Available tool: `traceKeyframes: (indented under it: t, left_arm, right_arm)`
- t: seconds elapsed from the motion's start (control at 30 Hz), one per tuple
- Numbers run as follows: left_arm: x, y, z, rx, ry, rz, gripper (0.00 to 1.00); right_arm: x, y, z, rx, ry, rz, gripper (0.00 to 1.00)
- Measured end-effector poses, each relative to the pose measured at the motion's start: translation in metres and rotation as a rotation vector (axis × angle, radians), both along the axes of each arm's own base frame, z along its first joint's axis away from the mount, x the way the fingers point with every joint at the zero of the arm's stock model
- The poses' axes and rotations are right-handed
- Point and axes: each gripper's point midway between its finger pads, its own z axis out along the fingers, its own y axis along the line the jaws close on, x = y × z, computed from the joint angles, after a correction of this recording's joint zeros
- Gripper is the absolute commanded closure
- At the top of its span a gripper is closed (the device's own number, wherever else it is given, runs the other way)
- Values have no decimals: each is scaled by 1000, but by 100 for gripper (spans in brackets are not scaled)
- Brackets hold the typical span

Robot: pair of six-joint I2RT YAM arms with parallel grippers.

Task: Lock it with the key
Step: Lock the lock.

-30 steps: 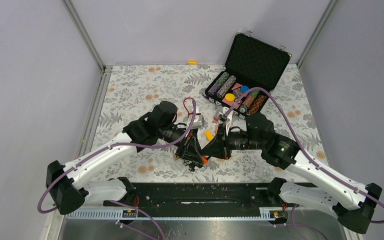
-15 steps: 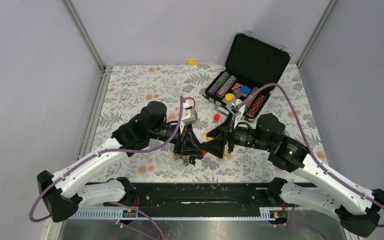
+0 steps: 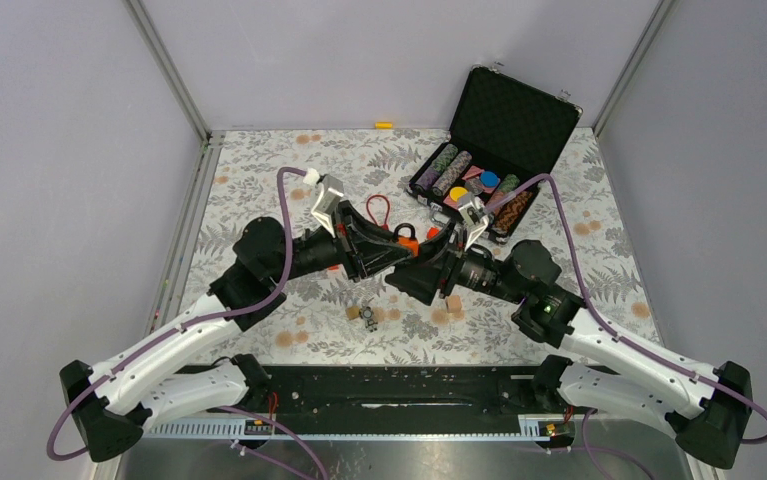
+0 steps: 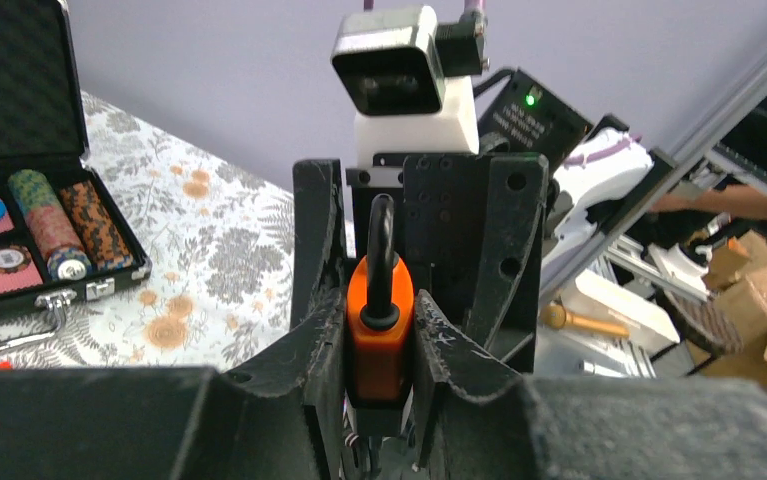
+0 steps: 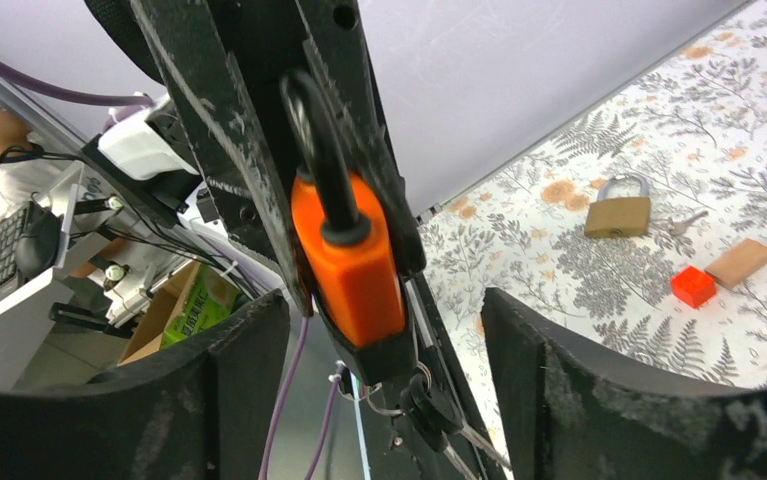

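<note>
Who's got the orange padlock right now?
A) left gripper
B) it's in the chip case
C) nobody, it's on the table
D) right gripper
A: the orange padlock sits clamped between the left gripper's fingers, while the right gripper stands open, not gripping it.

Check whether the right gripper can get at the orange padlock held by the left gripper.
Likely yes: the right gripper is open and faces the orange padlock with nothing between. The left gripper clamps its sides.
</note>
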Motion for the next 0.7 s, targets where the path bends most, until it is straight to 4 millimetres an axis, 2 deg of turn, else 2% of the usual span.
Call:
traceKeyframes:
  t: [0.27, 0.37, 0.5, 0.6, 0.67, 0.7]
  left_arm:
    - [8, 2, 17, -110, 9, 52, 100]
    - [6, 6, 22, -138, 5, 60, 100]
    - [2, 12, 33, -177, -15, 63, 100]
    - [1, 15, 35, -191, -22, 72, 100]
    - [2, 16, 35, -193, -21, 77, 100]
    - [2, 16, 36, -194, -21, 78, 100]
  right_arm:
    - [1, 4, 11, 88, -5, 12, 49]
    - [0, 4, 14, 111, 2, 18, 65]
    - [-2, 5, 19, 133, 12, 30, 74]
    - [-5, 5, 23, 149, 11, 45, 86]
    - [-6, 5, 25, 156, 10, 53, 84]
    - [-7, 5, 25, 157, 11, 54, 78]
